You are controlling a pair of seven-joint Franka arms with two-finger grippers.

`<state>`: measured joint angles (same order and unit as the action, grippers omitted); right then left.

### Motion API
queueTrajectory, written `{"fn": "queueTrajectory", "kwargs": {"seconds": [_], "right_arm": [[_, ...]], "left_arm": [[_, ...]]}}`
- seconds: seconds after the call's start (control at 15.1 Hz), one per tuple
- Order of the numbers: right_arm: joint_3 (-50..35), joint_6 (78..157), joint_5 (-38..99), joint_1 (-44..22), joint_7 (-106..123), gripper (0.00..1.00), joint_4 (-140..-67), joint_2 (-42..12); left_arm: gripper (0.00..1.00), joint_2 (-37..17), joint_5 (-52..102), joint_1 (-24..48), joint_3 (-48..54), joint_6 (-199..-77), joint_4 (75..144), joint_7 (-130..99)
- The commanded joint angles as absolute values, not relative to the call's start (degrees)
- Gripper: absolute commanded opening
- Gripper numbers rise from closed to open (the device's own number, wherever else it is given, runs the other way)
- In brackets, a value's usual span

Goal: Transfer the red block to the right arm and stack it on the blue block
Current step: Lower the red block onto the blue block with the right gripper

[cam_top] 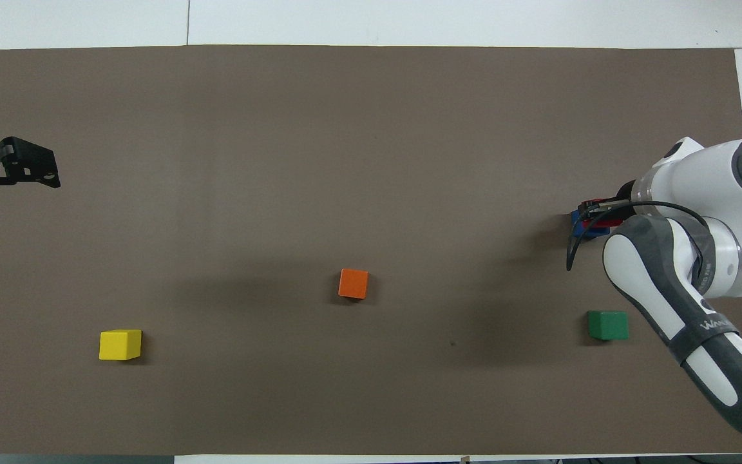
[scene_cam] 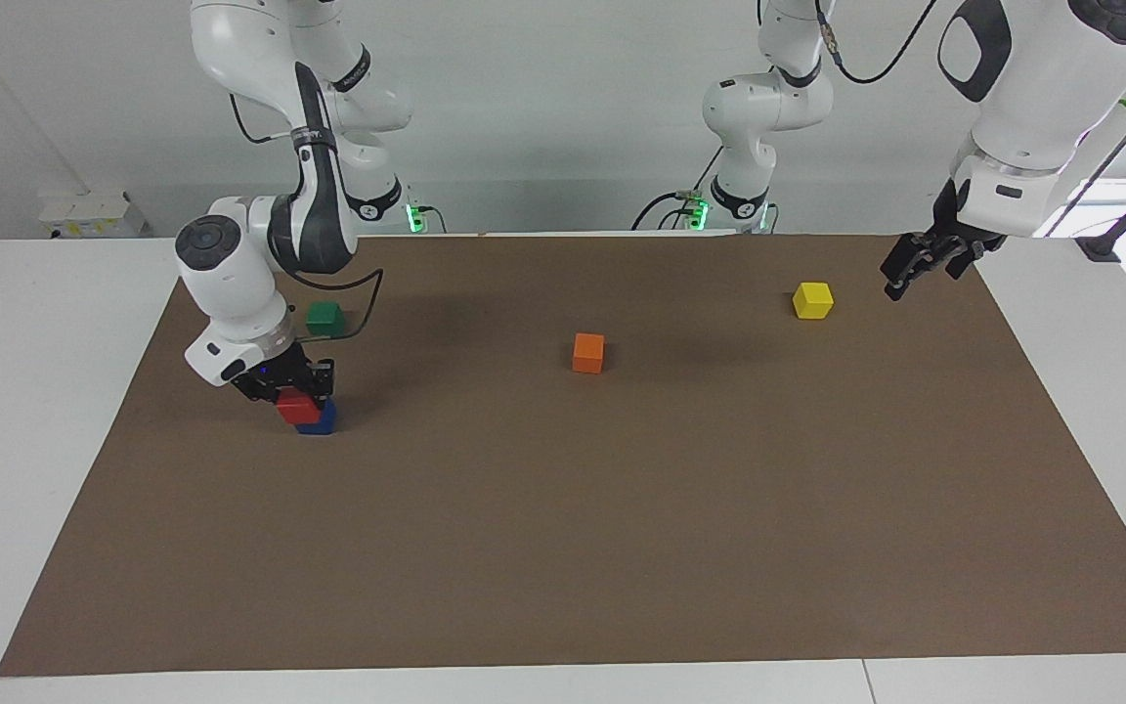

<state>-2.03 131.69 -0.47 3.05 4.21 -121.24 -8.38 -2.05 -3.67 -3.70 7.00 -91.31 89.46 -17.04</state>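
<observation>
Handover done, stacking nearly so: red block (scene_cam: 296,408) clenched in right gripper (scene_cam: 295,391) fingers, low over blue block (scene_cam: 320,420) at right arm's end; left gripper (scene_cam: 923,260) idle, fingers released.

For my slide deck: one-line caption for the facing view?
Right end effector sets the red block onto the blue block; left arm waits.

A white table (scene_cam: 55,411) carries a brown mat (scene_cam: 622,528) that covers most of its top. Four cubes lie directly on the mat: the blue block (scene_cam: 319,420) just under the right gripper (scene_cam: 291,383), a green cube (scene_cam: 324,317) near that gripper, an orange cube (scene_cam: 588,352) midway between both grippers, and a yellow cube (scene_cam: 812,299) near the left gripper (scene_cam: 905,274).
</observation>
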Motion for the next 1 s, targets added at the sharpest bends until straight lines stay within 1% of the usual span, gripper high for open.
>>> {"fn": "queueTrajectory", "kwargs": {"seconds": [0.0,0.07,0.13,0.2,0.33,0.4,0.73,0.93], "right_arm": [[-2.29,134.03,1.05,3.34,6.15,0.0,-121.55,-9.05],[-2.29,134.21,1.05,3.43,6.07,0.17,-121.55,-9.66],[-2.29,135.08,1.23,3.43,5.98,0.54,-121.64,-9.75],[-2.29,135.26,1.23,3.43,5.89,0.71,-121.64,-9.76],[-2.37,135.26,1.23,3.43,5.98,0.86,-121.64,-9.76],[-2.29,135.26,1.23,3.43,5.89,1.0,-121.73,-9.76],[-2.29,134.04,1.14,3.43,6.24,1.0,-121.03,-9.06],[-2.2,128.26,0.97,3.43,6.5,1.0,-117.44,-7.04]], "left_arm": [[1.0,-0.53,-4.75,-3.69,6.77,-90.79,90.79,-16.61],[1.0,-0.53,-4.75,-3.69,6.77,-90.7,90.88,-16.52],[1.0,-0.53,-4.75,-3.69,6.77,-90.79,90.79,-16.61],[1.0,-0.53,-4.75,-3.69,6.77,-90.7,90.79,-16.61],[1.0,-0.53,-4.75,-3.69,6.77,-90.7,90.79,-16.61],[1.0,-0.53,-4.75,-3.69,6.77,-90.7,90.79,-16.61],[1.0,-0.53,-4.75,-3.69,6.77,-90.79,90.88,-16.61],[1.0,-0.53,-4.75,-3.69,6.77,-90.79,90.79,-16.61]]}}
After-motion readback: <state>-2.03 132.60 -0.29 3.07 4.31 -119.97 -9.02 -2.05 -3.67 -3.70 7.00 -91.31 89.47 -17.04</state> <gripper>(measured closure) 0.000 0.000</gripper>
